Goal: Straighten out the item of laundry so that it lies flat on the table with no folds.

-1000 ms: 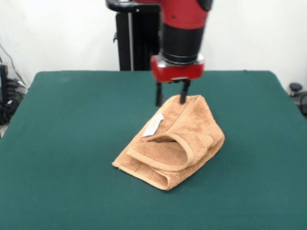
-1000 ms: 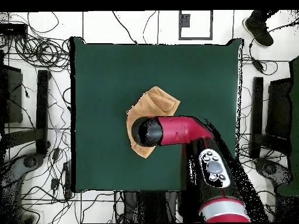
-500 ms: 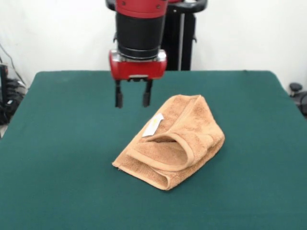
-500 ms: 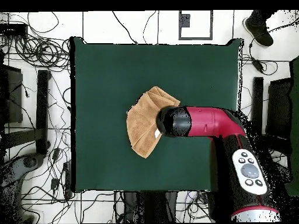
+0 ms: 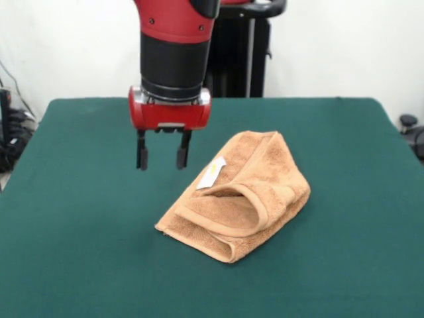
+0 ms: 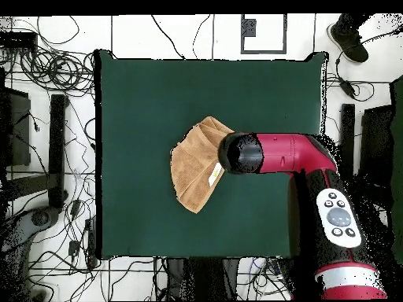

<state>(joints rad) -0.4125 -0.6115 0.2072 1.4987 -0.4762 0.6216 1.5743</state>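
The tan-orange towel (image 5: 242,197) lies folded over itself in the middle of the green table (image 5: 79,252), with a rolled hem on top and a white tag (image 5: 212,172) at its left edge. It also shows in the overhead view (image 6: 195,163), tag (image 6: 215,174) at its right side. My gripper (image 5: 160,158) hangs open and empty above the table, just left of the towel and apart from it. In the overhead view the arm's wrist (image 6: 243,153) covers the gripper beside the towel's right edge.
The black pedestal (image 5: 242,50) stands behind the table's far edge. Cables (image 6: 47,71) and stands lie on the floor around the table. A shoe (image 6: 348,37) shows at the overhead view's top right corner.
My gripper has moved off the towel's far corner, going left and toward the camera in the front view, and hangs slightly higher. It stays open. The towel has not moved.
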